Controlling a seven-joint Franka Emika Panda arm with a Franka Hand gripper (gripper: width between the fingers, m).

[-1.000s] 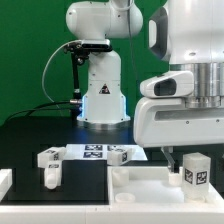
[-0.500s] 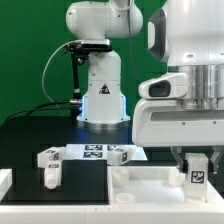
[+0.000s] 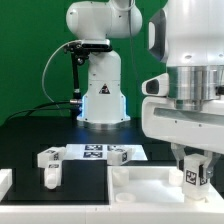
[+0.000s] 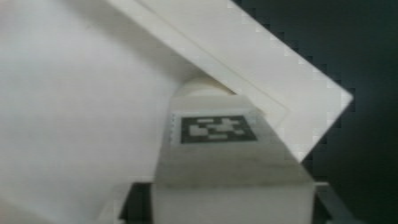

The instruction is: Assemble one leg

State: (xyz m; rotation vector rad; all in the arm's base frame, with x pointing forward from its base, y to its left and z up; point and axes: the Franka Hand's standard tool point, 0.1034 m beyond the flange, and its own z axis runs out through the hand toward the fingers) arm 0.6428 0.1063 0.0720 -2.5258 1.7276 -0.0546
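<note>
My gripper is at the exterior view's right, shut on a white leg with a black-and-white tag on its side. It holds the leg upright over the large white tray-shaped panel near its corner. In the wrist view the leg fills the middle between my jaws, its tip pointing at the corner of the panel. Three more legs lie on the table: two at the left and one by the marker board.
The marker board lies flat on the black table behind the panel. The robot's white base stands at the back centre. A white block edge shows at the far left.
My gripper has closed on the leg at the panel corner. The other parts have not moved.
</note>
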